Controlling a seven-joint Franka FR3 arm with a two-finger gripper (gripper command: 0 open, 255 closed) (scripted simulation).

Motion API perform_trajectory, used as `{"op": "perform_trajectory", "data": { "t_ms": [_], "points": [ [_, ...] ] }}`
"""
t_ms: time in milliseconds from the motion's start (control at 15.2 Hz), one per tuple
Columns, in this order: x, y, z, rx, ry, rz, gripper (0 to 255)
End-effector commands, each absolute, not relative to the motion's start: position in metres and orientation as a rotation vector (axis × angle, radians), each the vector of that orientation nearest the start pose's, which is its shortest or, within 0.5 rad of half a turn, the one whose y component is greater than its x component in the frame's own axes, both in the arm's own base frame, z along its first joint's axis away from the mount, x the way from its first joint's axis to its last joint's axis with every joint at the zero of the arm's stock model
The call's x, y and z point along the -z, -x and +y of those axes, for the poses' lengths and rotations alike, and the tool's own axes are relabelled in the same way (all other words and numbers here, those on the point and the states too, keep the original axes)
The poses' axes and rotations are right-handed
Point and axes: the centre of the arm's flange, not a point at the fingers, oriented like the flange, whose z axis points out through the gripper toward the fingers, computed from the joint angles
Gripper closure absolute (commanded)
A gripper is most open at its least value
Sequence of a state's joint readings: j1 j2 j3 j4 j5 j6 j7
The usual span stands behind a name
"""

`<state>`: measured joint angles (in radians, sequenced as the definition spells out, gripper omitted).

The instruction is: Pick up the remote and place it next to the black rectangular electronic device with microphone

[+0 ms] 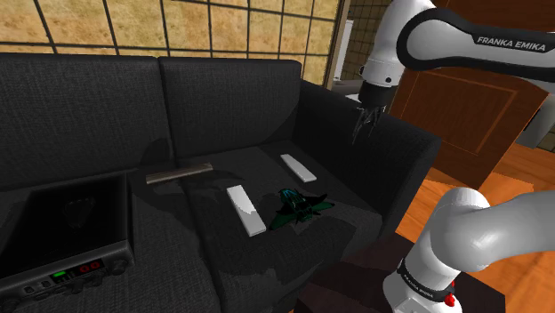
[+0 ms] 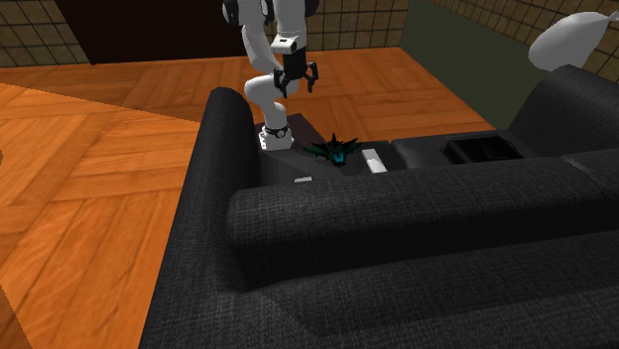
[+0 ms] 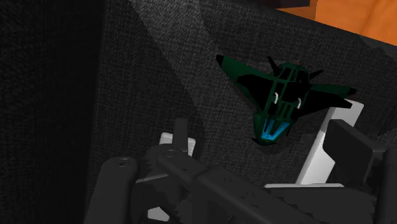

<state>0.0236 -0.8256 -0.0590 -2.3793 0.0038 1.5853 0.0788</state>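
Shoulder view: the gripper (image 1: 363, 133) hangs over the sofa's (image 1: 89, 98) armrest (image 1: 396, 156), fingers spread, nothing between them.

One white remote (image 1: 243, 210) lies on the seat just beside the green-and-black toy spaceship (image 1: 298, 206). A second white remote (image 1: 298, 167) sits nearer the backrest, and which one is meant is hard to say. Both are well apart from the black radio (image 1: 62, 258), which is cut off at the frame's lower corner. In the second exterior view the sofa back hides much of the seat.
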Motion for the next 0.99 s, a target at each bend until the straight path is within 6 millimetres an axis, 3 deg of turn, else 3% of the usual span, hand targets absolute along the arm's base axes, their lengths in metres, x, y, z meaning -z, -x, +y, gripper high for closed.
{"op": "perform_trajectory", "data": {
  "t_ms": [0,924],
  "points": [
    [-0.592,-0.298,-0.016,0.045,3.090,0.148,0],
    [-0.475,-0.434,-0.062,0.028,3.059,0.328,0]
  ]
}}
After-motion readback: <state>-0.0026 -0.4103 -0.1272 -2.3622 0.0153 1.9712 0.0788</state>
